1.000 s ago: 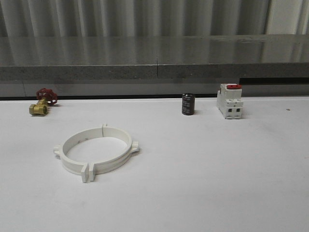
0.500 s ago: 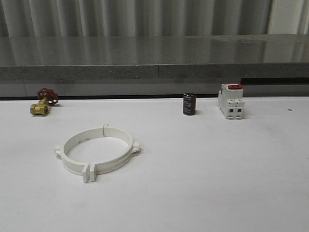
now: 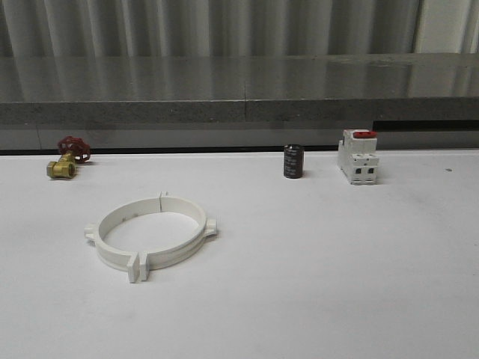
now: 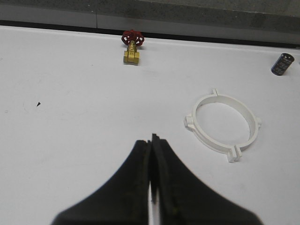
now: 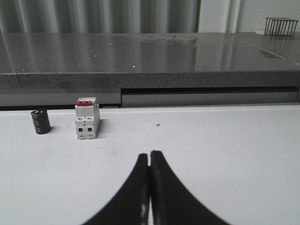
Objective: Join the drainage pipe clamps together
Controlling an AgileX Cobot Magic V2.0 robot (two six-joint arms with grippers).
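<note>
The two white drainage pipe clamps (image 3: 150, 233) lie flat on the white table as one closed ring, their end tabs meeting at the front and back. The ring (image 4: 221, 124) also shows in the left wrist view, off to one side of my left gripper (image 4: 151, 140). That gripper is shut with nothing between its black fingers and hangs over bare table, well apart from the ring. My right gripper (image 5: 150, 157) is shut and empty too, over bare table short of the breaker.
A brass valve with a red handwheel (image 3: 66, 158) sits at the back left. A black capacitor (image 3: 293, 161) and a white red-topped breaker (image 3: 358, 157) stand at the back right. A grey stone ledge (image 3: 239, 105) runs behind the table.
The view shifted very slightly between the earliest frame and now. The clamp ring and the other objects have not moved on the table.
</note>
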